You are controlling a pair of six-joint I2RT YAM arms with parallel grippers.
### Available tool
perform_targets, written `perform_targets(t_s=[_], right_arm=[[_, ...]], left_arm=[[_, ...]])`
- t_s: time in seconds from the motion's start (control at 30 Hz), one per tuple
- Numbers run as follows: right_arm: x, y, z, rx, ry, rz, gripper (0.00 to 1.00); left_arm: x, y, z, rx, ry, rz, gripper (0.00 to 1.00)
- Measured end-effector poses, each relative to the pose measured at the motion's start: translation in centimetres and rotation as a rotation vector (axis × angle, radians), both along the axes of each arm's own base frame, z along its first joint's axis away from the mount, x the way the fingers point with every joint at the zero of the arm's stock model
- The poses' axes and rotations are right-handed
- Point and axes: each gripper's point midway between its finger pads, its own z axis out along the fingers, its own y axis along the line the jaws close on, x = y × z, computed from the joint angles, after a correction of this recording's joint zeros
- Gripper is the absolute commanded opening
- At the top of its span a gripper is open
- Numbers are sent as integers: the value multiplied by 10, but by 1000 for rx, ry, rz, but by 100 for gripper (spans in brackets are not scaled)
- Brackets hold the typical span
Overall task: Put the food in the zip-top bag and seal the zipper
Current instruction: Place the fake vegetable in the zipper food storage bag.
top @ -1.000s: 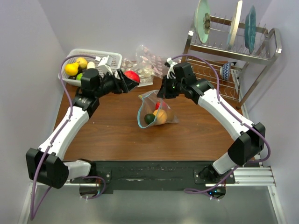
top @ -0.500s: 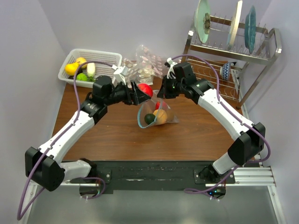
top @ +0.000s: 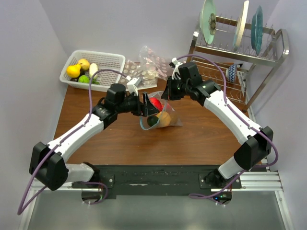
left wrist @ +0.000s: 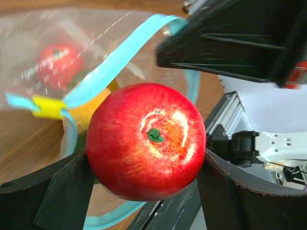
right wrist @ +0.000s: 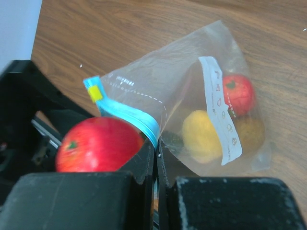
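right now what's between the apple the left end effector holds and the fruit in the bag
The light-blue zipper rim. The right wrist view shows it running between the apple and the yellow fruit.

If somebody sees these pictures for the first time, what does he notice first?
The red apple, clamped in the left gripper right at the mouth of the zip-top bag in the middle of the table. Next, the right gripper pinching the bag's light-blue zipper, with more fruit inside.

Left tool (top: 151, 107) holds red apple (top: 156, 103) at bag (top: 173, 120) mouth.
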Motion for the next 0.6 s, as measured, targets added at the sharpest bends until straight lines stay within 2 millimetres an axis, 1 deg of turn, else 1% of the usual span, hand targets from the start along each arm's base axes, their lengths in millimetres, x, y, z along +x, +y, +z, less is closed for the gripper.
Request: perform_targets(t_s=[0.07, 0.17, 0.2, 0.23, 0.27, 0.33, 0.43, 0.5, 0.6], right_arm=[[0, 0, 0, 1, 1, -1, 0], [0, 0, 0, 0, 2, -1, 0], [0, 0, 0, 0, 3, -1, 0], [0, 0, 0, -1, 4, -1, 0], [0, 0, 0, -1, 3, -1, 0], [0, 0, 0, -1, 3, -2, 0], [0, -1, 0, -1, 3, -3, 0], [0, -1, 0, -1, 3, -3, 0], [0, -1, 0, -1, 3, -4, 0]], left_arm=[[4, -2, -11, 21, 19, 7, 55], [11, -1, -26, 58, 35, 33, 67], [13, -1, -30, 69, 40, 41, 81], [15, -1, -33, 78, 44, 49, 98], [17, -1, -37, 91, 50, 54, 100], [19, -2, -43, 114, 56, 59, 100], [21, -3, -44, 131, 66, 61, 100], [21, -4, -39, 135, 65, 58, 100], [24, -6, -22, 128, 50, 54, 100]])
